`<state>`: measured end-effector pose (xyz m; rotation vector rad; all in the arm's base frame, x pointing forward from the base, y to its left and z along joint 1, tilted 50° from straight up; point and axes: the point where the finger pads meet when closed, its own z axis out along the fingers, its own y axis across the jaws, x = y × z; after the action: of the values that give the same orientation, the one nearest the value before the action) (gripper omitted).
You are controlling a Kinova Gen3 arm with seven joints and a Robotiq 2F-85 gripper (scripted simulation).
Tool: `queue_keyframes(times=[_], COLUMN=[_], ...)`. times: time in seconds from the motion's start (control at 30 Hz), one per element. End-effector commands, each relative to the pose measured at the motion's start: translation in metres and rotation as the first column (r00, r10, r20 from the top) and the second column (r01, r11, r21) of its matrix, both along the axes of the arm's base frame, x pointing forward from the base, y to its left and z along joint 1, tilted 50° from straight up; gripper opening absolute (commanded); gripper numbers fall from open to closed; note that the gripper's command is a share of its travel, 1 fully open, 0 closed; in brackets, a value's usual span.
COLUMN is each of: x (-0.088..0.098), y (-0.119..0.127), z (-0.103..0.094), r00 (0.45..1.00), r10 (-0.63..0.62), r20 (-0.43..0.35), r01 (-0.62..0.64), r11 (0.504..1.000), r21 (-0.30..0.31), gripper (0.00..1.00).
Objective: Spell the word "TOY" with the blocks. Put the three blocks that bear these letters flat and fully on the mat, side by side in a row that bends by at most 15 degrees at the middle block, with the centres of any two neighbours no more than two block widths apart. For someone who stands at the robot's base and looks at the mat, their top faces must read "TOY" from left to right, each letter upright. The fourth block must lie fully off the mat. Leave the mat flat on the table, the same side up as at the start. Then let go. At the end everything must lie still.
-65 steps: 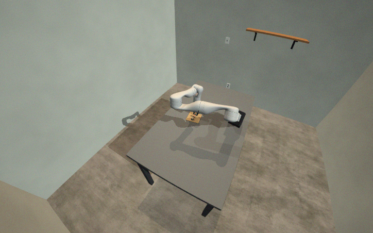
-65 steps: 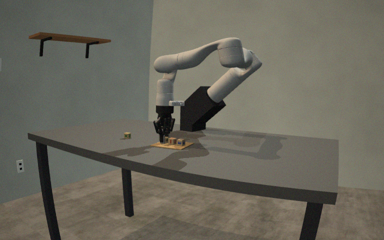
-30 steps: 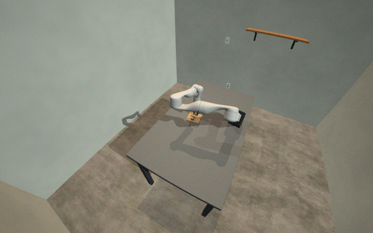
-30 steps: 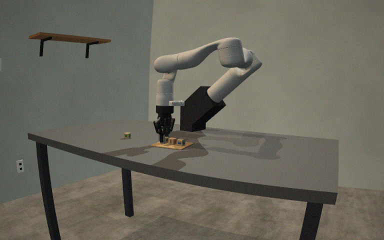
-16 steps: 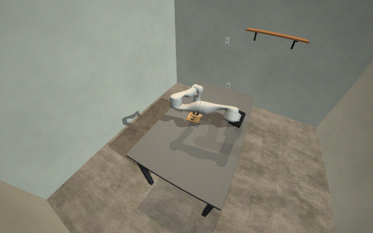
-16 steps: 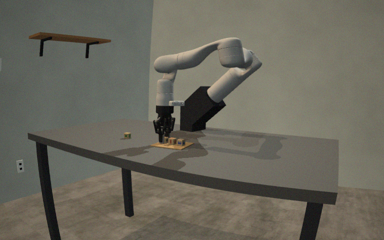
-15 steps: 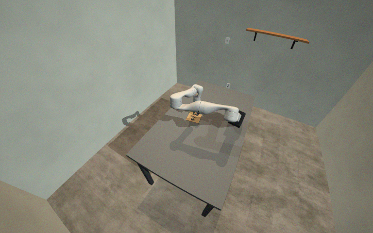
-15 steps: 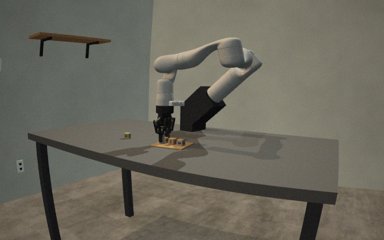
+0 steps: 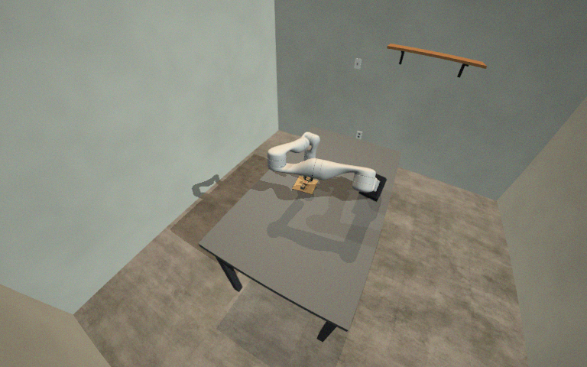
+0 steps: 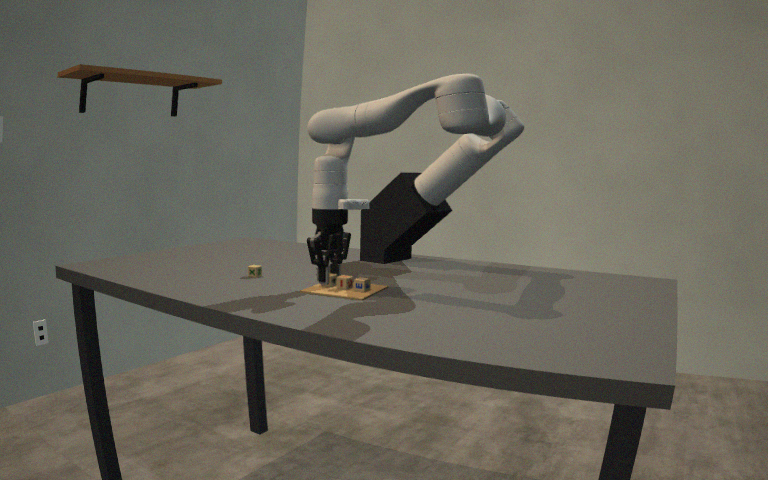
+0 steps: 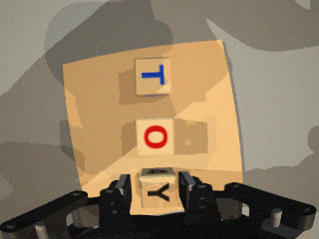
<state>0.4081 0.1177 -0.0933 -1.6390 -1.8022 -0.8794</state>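
With Y block (image 11: 158, 193) between pincer (image 10: 329, 273) (image 11: 155, 184) fingers
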Motion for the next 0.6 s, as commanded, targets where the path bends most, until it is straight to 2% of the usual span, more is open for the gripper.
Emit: queue_keyframes(times=[0.0, 0.43, 0.57], x=[0.002, 0.000, -0.001], y=[-0.003, -0.052, -0.058], z=[0.002, 0.043, 0.048], r00=[1.000, 1.000, 1.000], r10=[-0.005, -0.005, -0.005], r20=[0.004, 0.004, 0.004], r01=[0.005, 0.005, 0.005], r11=[1.000, 1.000, 1.000], r21=[-0.001, -0.001, -0.001], gripper=[0.41, 0.41, 0.41])
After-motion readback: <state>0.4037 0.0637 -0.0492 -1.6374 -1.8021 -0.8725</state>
